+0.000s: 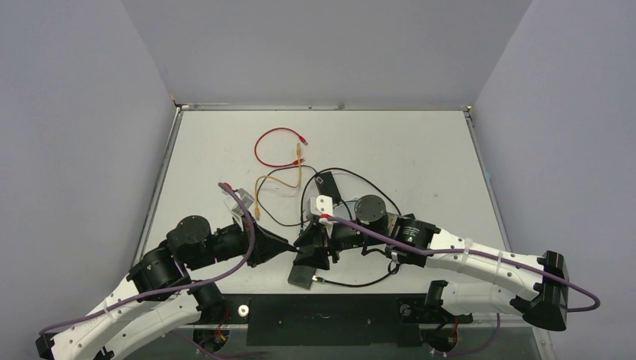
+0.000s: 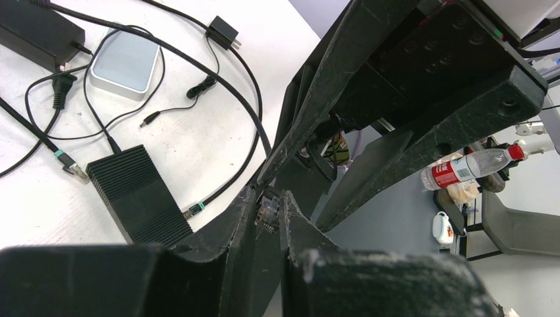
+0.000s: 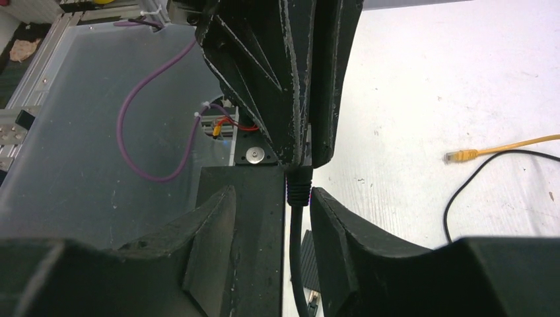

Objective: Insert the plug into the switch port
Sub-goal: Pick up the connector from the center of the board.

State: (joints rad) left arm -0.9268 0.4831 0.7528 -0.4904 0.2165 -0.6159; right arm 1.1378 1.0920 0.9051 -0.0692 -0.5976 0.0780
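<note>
My left gripper (image 2: 267,205) is shut on a clear plug (image 2: 268,214), pinched between its fingertips. The plug's black cable (image 3: 298,218) leaves the left fingers (image 3: 290,79) and hangs between my right gripper's (image 3: 272,195) spread fingers, close to the right-hand one. The right gripper is open and holds nothing. In the top view the left gripper (image 1: 291,247) and right gripper (image 1: 319,246) meet tip to tip above the table's near middle. The switch, a flat black ribbed box (image 2: 135,191), lies on the table just below them (image 1: 304,271). Its blue-trimmed port face is not visible.
A black adapter brick (image 2: 36,30) and a light grey rounded pad (image 2: 125,63) lie among black cables. A loose green-ringed plug (image 2: 193,210) lies by the ribbed box. Red (image 1: 274,146) and orange cables (image 1: 274,180) lie farther back. A yellow plug (image 3: 462,156) lies to the left.
</note>
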